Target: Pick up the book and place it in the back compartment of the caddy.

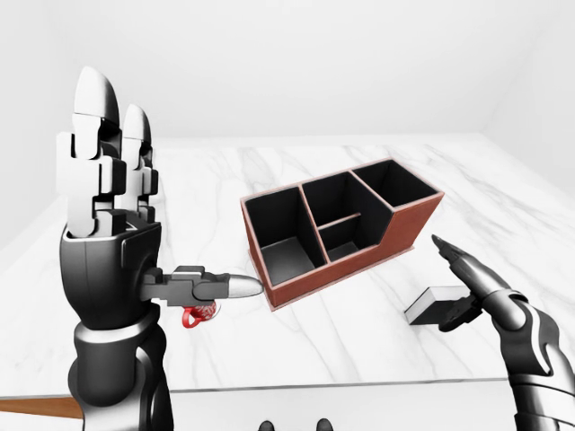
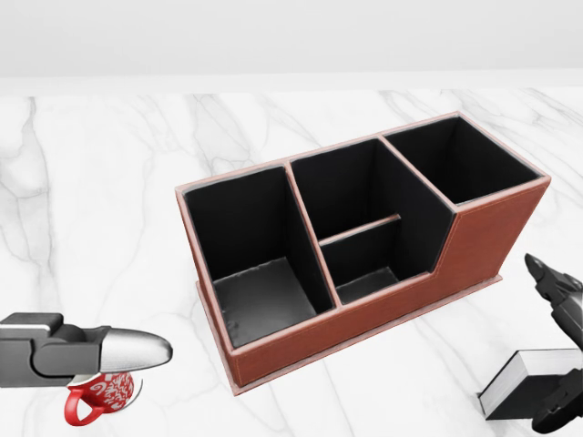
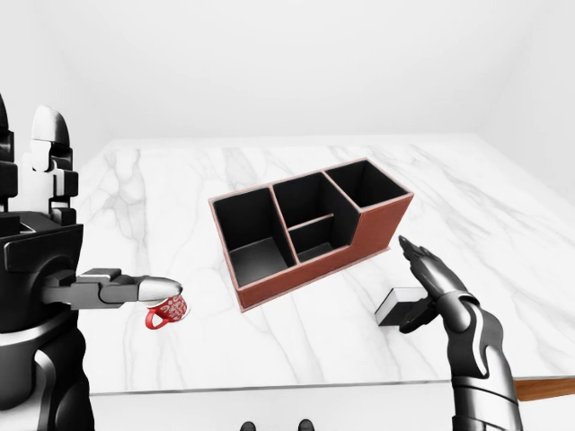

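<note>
Book (image 1: 433,304) stands upright on the marble counter (image 1: 359,323), near the viewer's edge, below-right of the caddy (image 1: 341,224) in left-eye view, apart from it. Right robot hand (image 1: 467,287) sits at the book's right end, fingers spread w/ one over the top; whether it grips, can't tell. Left robot hand (image 1: 108,206) is raised, fingers straight up, holding nothing, left of caddy. Red mug (image 3: 166,312) stands below-left of caddy. Caddy compartments all bare.

One caddy (image 2: 364,255) with four compartments. One book (image 1: 433,305), one red mug (image 3: 167,312). Two hands: left (image 1: 108,224), right (image 1: 476,287).
</note>
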Robot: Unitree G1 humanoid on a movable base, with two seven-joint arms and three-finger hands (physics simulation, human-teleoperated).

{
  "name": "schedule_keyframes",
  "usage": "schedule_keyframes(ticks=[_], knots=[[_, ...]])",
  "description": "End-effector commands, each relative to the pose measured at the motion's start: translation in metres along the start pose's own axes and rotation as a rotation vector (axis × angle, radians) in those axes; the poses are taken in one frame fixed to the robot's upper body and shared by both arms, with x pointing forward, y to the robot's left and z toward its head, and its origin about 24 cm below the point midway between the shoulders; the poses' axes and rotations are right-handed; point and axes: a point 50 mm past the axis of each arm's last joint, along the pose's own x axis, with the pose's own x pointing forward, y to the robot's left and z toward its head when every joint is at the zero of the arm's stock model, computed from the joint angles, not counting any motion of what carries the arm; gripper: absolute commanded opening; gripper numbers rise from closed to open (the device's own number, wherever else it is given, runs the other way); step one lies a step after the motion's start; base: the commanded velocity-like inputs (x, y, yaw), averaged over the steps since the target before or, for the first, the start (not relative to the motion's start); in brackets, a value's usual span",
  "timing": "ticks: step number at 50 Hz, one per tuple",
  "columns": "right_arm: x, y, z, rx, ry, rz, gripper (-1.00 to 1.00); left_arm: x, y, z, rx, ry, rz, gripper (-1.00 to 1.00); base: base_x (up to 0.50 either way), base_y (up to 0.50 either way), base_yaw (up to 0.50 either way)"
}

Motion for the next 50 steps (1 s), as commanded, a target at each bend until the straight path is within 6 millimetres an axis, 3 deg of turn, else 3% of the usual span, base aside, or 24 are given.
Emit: schedule_keyframes(ticks=[1, 50], knots=[[0.0030, 0.0004, -0.0039, -0.012, 0.022, -0.005, 1.00, 0.0001, 0.0001, 0.0005, 0.001, -0.002, 0.000, 1.00, 0.00, 0.00, 0.00], [0.0122, 0.0078, -0.0139, -0.073, 0.084, -0.019, 1.00, -0.0002, 0.0001, -0.0002, 0.002, 0.002, 0.000, 1.00, 0.00, 0.00, 0.00]])
